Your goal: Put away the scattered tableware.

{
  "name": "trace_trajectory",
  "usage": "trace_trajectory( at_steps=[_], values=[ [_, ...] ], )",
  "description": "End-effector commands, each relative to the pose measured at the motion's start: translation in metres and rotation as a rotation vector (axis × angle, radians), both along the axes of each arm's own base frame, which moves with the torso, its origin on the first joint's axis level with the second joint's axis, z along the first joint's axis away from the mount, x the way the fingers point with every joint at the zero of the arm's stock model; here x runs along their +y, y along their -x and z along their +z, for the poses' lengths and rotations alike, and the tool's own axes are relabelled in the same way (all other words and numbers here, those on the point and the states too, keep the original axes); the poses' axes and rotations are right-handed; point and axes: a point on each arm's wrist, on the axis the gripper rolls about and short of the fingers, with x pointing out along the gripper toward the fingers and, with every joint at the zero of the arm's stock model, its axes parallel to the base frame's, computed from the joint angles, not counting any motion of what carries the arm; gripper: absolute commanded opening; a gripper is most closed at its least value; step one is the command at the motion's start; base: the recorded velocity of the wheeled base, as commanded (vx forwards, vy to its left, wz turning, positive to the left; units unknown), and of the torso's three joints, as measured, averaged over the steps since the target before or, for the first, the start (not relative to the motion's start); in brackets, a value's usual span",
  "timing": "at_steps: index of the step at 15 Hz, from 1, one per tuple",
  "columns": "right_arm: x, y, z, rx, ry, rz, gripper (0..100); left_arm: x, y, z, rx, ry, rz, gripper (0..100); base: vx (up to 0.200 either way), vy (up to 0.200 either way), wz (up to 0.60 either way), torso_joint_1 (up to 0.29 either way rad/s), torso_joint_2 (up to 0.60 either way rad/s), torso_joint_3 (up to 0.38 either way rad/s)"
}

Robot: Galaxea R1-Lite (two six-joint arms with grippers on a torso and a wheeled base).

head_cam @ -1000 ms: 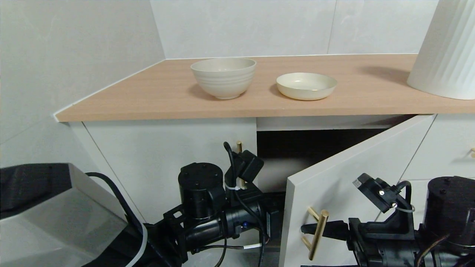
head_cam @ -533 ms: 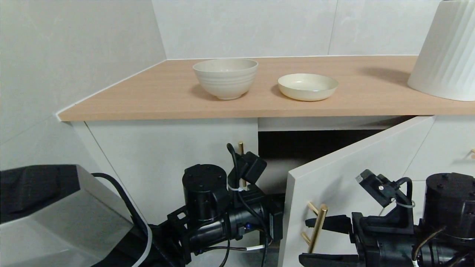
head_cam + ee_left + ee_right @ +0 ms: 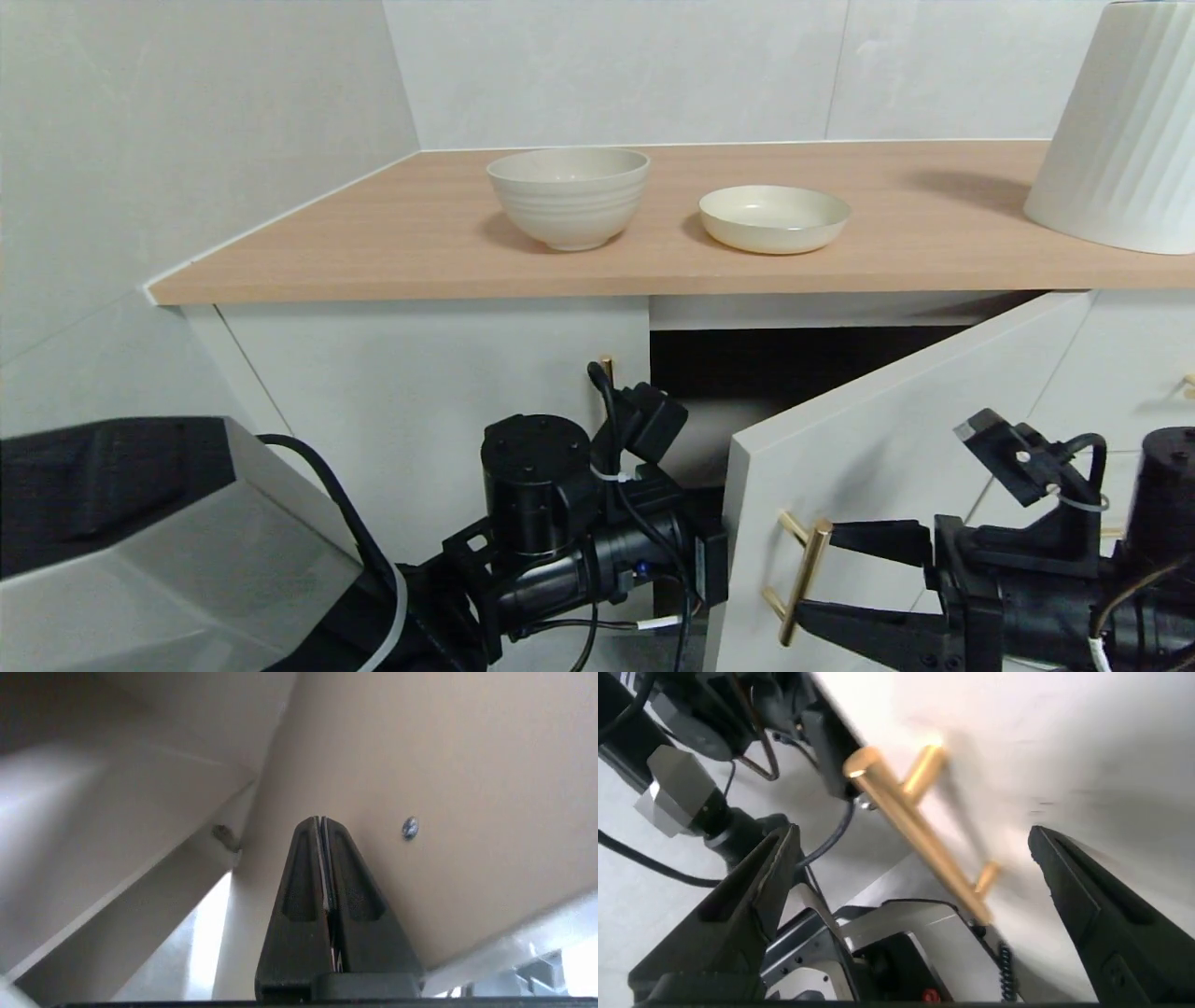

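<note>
Brass bar first: my right pincer (image 3: 820,571) sits at the handle (image 3: 801,583) of the cupboard door (image 3: 887,411). Its jaws are spread wide, one finger high and one low. The handle lies between the tips or just ahead of them; I cannot tell which. Nothing is gripped. I read the wide spread as having let go of the bar, and the pincer is backing away from it.

My left pincer (image 3: 319,826) is closed tight on nothing. It is tucked behind the door's free edge, close to the pale inner face. Pressed together, the fingers make a blunt wedge, which I judge suits pushing the door outward from inside rather than grasping.

The door hangs partly open, hinged on the right, with the dark opening (image 3: 747,359) showing between it and the shut left door (image 3: 420,401). I think it needs to swing wider before anything goes in.

Above, on the wooden table (image 3: 373,252), the tableware waits untouched. The bowl (image 3: 568,196) stands upright toward the left end, about midway between back and front edges. The shallow dish (image 3: 773,217) sits beside it on the right, apart from it and over the opening. A ribbed white shade (image 3: 1120,131) stands at the right end, well apart from both.
</note>
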Motion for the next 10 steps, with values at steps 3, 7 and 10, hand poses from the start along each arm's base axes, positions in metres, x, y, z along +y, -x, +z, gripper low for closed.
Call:
trace_trajectory(
  at_steps=[3, 7, 10],
  values=[
    [-0.024, 0.034, 0.003, -0.041, -0.021, -0.024, 100, -0.002, -0.001, -0.003, 0.006, -0.005, 0.000, 0, 0.000, 0.000, 0.00, 0.000, 0.00, 0.000],
    [-0.031, 0.045, 0.002, -0.054, -0.029, -0.024, 100, -0.006, -0.001, -0.005, 0.004, -0.006, -0.005, 0, -0.150, 0.000, 0.00, -0.001, -0.01, -0.002],
    [-0.032, 0.046, 0.006, -0.074, -0.040, -0.030, 100, -0.011, -0.001, -0.005, 0.000, -0.001, -0.015, 0, -0.200, 0.000, 0.00, 0.001, 0.01, 0.001]
  ],
)
